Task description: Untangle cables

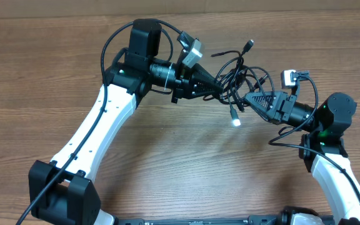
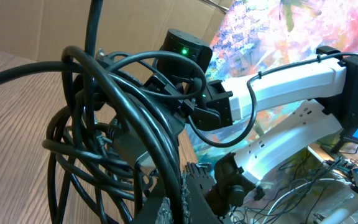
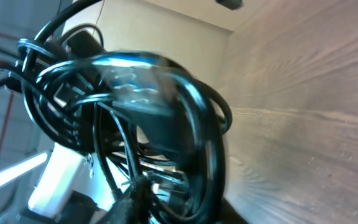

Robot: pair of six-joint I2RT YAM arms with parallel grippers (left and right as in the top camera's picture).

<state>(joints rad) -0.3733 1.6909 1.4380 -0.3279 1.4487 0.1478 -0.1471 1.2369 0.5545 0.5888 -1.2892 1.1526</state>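
A tangle of black cables point(image 1: 239, 78) is held between the two arms, over the far middle of the wooden tabletop point(image 1: 42, 81). The left pincer point(image 1: 216, 94) is pushed into the tangle from the left. Its fingers are drawn together to a point and closed on several strands of the cables. The right pincer point(image 1: 249, 98) is set against the opposite side, still closing on the cables, so that the two tips are brought near each other with the knot between and around them.

Loose ends are seen sticking out of the bundle. A dark plug point(image 1: 249, 45) is pointed toward the far edge. A pale-tipped plug point(image 1: 235, 120) is turned toward the near side, just below the two tips.

In the left wrist view, the cables point(image 2: 104, 124) are shown as thick overlapping loops filling the left half of the frame. The right arm point(image 2: 278, 87) is seen beyond them, and a green light point(image 2: 180, 51) is lit on its dark wrist joint.

In the right wrist view, the cables point(image 3: 166, 124) are blurred and crowded close to the lens, so single strands cannot be followed. The tabletop point(image 3: 303, 93) is seen behind them.
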